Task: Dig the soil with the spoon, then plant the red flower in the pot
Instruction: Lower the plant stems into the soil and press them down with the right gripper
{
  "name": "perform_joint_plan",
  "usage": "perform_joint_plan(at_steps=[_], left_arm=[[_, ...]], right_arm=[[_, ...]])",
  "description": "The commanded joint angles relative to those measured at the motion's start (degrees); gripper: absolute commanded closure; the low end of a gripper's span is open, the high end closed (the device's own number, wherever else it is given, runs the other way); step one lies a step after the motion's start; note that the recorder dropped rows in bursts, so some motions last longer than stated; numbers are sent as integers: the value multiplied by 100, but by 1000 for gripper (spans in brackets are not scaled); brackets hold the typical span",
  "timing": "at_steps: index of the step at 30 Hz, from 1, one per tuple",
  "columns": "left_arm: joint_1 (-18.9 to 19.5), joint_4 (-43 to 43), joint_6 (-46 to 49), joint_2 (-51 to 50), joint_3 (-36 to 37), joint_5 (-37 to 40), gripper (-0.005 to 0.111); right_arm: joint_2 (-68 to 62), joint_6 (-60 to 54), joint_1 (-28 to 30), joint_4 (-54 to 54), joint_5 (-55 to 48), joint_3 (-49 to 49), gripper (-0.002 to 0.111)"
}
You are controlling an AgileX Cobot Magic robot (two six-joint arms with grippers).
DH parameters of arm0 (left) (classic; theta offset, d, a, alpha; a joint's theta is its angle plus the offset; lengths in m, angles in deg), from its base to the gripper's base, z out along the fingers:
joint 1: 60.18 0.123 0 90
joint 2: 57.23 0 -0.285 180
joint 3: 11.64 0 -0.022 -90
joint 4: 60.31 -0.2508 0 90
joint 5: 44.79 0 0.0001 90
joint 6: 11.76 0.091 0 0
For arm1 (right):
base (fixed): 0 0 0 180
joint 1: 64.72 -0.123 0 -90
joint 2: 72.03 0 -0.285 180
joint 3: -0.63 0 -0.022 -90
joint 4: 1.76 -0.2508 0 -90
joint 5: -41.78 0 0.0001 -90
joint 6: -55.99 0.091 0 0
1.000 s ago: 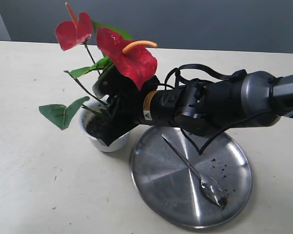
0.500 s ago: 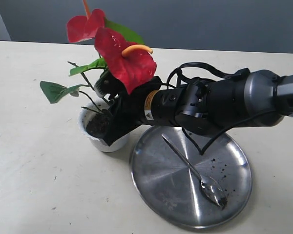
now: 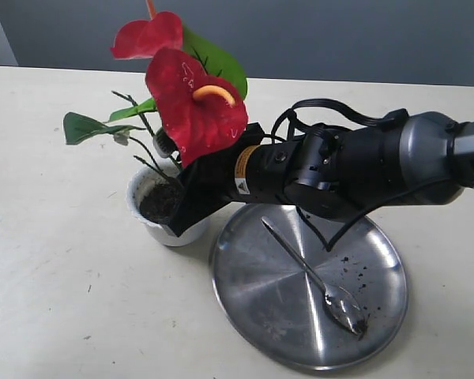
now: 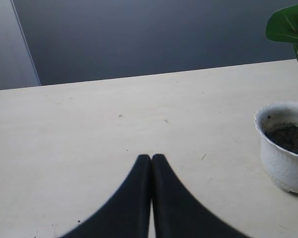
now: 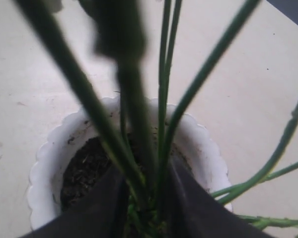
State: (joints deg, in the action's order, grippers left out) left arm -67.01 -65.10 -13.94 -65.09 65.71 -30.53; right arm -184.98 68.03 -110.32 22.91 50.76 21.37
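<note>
My right gripper (image 3: 183, 207) reaches across to the small white scalloped pot (image 3: 146, 223) and is part open around the red flower's green stems (image 5: 164, 99) low down. The blooms and leaves stand up above the pot. Dark soil (image 5: 82, 171) fills the pot (image 5: 47, 163) right under my right gripper (image 5: 146, 198). The silver spoon (image 3: 312, 276) lies loose on the steel plate with soil crumbs at its bowl. My left gripper (image 4: 151, 158) is shut and empty over bare table, with the pot (image 4: 283, 163) off to one side; it does not show in the exterior view.
The large round steel plate (image 3: 245, 304) lies right of the pot, under the right arm's forearm, with a few soil crumbs (image 3: 359, 272) scattered on it. The cream table (image 3: 71, 316) stretches out around both. A grey wall stands behind.
The flower has swung more upright over the pot: the back bloom rose and shifted, and the low left leaf lifted from beside the pot to well above it. The right arm has barely moved.
</note>
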Motion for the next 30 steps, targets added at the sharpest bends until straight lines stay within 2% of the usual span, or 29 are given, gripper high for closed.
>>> perform_joint_plan(at_steps=[1,12,14,16,18,22,30], left_arm=[[-31,-2,-25,7,-13,-54,106],[-31,-2,-25,7,-13,-54,106],[-31,-2,-25,7,-13,-54,106],[-31,-2,-25,7,-13,-54,106],[-31,-2,-25,7,-13,-54,106],[-31,-2,-25,7,-13,-54,106],[-31,-2,-25,7,-13,-54,106]], right_arm=[[42,24,-17,23,-86,53,83],[171,24,-17,35,-191,53,82],[171,24,-17,49,-200,53,72],[171,24,-17,49,-200,53,59],[171,24,-17,49,-226,53,53],[227,24,-17,29,-313,53,57],[445,32,-17,-74,-660,53,57]])
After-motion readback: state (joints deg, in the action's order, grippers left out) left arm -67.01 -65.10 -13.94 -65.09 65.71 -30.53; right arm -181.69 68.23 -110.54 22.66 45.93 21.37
